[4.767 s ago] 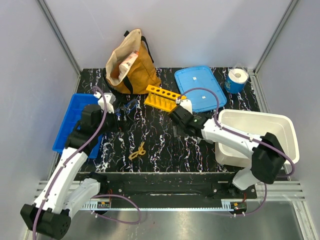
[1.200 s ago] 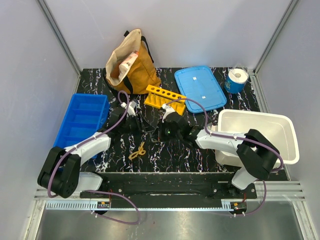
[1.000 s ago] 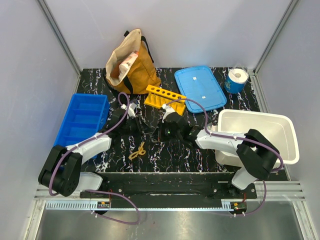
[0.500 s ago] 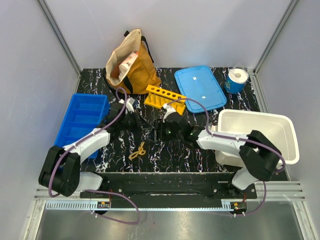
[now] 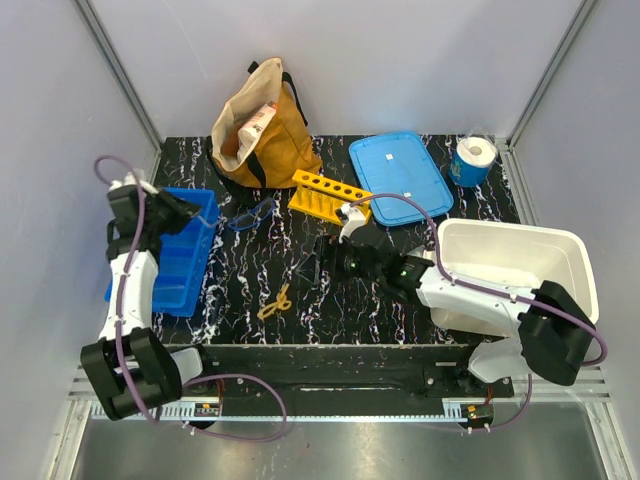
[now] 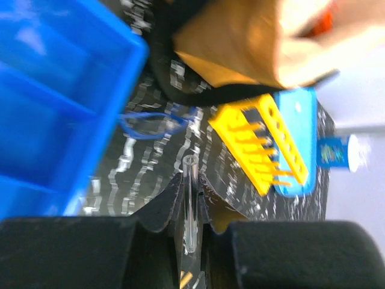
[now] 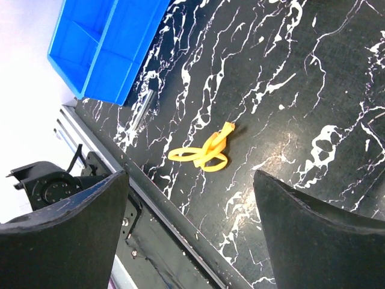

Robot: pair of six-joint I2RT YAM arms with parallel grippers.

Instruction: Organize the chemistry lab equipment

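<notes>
My left gripper [image 5: 190, 211] hovers at the right wall of the blue compartment bin [image 5: 160, 262], shut on a thin clear tube [image 6: 191, 205] that stands between its fingers. In the left wrist view the left gripper [image 6: 191, 180] looks across to the goggles [image 6: 153, 123] and the yellow tube rack [image 6: 264, 144]. At mid-table my right gripper [image 5: 318, 262] is open and holds nothing. Its wrist view shows the right gripper [image 7: 189, 180] wide over the small yellow looped piece [image 7: 204, 153]. The dark-blue-framed goggles [image 5: 250, 215] lie left of the rack [image 5: 325, 192]. Another clear tube [image 7: 142, 107] lies by the bin's corner.
A tan fabric bag [image 5: 255, 130] stands at the back left. A blue lid [image 5: 400, 175] lies flat beside the rack, with a paper roll [image 5: 473, 158] in the back right corner. A white tub [image 5: 575, 270] sits at the right edge, and grey walls close in the table.
The two grippers were together at mid-table. My right gripper has opened and backed off a little, and my left arm has swung left to the blue bin with the tube.
</notes>
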